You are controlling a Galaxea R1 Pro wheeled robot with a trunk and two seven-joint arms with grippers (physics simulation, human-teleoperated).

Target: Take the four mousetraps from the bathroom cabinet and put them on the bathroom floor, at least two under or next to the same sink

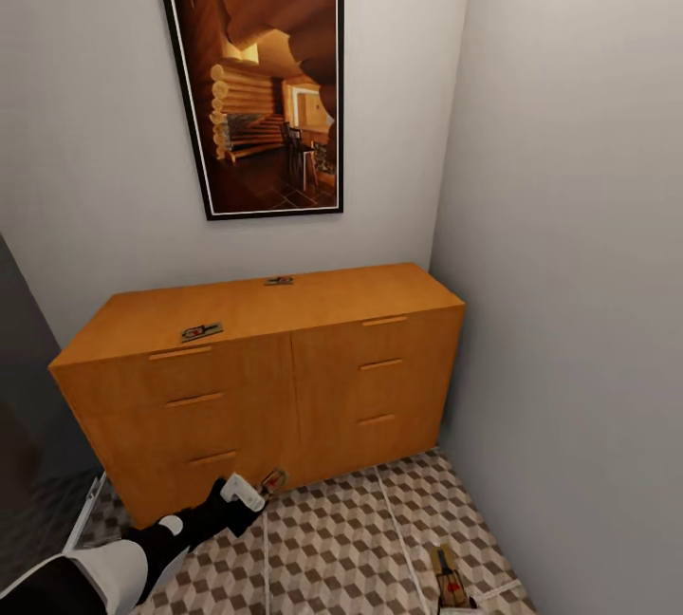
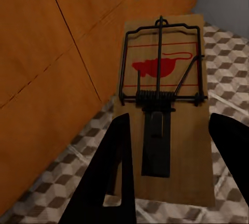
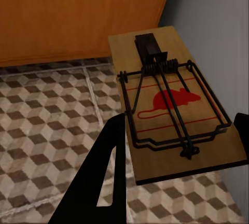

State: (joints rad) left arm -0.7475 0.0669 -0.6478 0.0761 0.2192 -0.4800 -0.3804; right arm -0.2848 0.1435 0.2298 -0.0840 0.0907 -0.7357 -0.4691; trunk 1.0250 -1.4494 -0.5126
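Head view, cabinet: the orange-brown cabinet (image 1: 285, 387) fills the middle of the frame under a framed picture (image 1: 261, 83), with two mousetraps on its top, one near the front left edge (image 1: 201, 331) and one toward the back centre (image 1: 279, 281)
Head view, left arm: the left gripper (image 1: 258, 492) sits at lower left, just in front of the cabinet's base, with a third mousetrap (image 1: 273, 480) at its tip, low over the tiled floor (image 1: 351, 549)
Head view, right arm: a fourth mousetrap (image 1: 450, 579) shows at the lower right edge over the tiles, near the grey side wall (image 1: 569, 264); the gripper carrying it is cut off by the frame

Left wrist view: the mousetrap (image 2: 163, 115) lies between the two dark fingers (image 2: 111, 177), its long axis running straight out along them toward the top of the frame, red mouse print at the far end; the fingers are clamped on the near end of the board, cabinet front at upper left, tiles beneath

Right wrist view: the right gripper (image 3: 176, 177) has its fingers (image 3: 109, 172) closed on the sides of a mousetrap (image 3: 174, 107), long axis pointing away toward the cabinet and wall corner, tiles below

Relation for the next move: my judgement is that both boards hang tilted above the same tiled floor, so each needs levelling, lowering and letting go; no sink is visible here, so nearness to it cannot be judged
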